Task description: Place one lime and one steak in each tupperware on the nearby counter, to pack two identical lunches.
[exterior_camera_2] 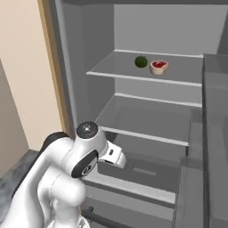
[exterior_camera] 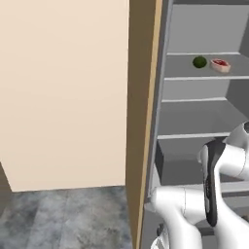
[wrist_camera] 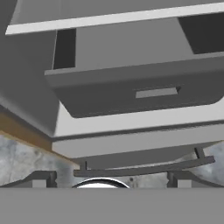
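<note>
A dark green lime [exterior_camera: 199, 62] [exterior_camera_2: 141, 61] lies on the upper shelf of an open fridge. Right beside it rests a beige-rimmed steak [exterior_camera: 220, 65] [exterior_camera_2: 159, 67] with a red centre. The other lime, the other steak, both tupperware trays and the counter are out of view. My arm is folded low in front of the fridge, well below that shelf. In the hand view, my gripper [wrist_camera: 110, 179] points at the fridge's lower drawer, its fingertips [wrist_camera: 42, 178] spread wide with nothing between them.
The fridge has bare grey shelves [exterior_camera_2: 147, 100] and a closed grey drawer [wrist_camera: 140, 89] near the bottom. Its open door [exterior_camera_2: 213, 133] stands on the right. A wooden side panel [exterior_camera: 141, 121] and a beige wall [exterior_camera: 63, 92] lie to the left, over grey marbled floor [exterior_camera: 63, 219].
</note>
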Controlling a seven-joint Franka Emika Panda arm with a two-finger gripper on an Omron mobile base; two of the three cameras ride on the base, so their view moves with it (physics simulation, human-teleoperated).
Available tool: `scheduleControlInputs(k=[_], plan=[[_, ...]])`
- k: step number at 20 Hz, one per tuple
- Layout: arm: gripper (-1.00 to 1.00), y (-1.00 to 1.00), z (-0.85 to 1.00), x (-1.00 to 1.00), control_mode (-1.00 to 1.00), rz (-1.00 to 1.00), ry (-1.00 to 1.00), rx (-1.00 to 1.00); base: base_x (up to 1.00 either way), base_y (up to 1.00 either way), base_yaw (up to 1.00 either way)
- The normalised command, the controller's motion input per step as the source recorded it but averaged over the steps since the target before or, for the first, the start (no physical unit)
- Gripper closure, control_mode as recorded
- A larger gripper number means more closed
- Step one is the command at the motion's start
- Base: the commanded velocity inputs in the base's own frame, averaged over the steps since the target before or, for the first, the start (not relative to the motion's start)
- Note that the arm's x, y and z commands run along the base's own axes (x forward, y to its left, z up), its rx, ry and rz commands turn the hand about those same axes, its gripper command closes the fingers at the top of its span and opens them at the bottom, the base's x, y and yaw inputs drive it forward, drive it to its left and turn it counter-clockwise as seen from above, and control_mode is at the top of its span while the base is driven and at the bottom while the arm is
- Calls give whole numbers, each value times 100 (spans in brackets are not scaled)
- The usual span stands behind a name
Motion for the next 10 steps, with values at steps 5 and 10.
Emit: scheduleControlInputs(k=[5,10], plan=[[-100,0,0,0,100,0,0,0,9,-64,1],[-100,0,0,0,100,0,0,0,0,0,1]])
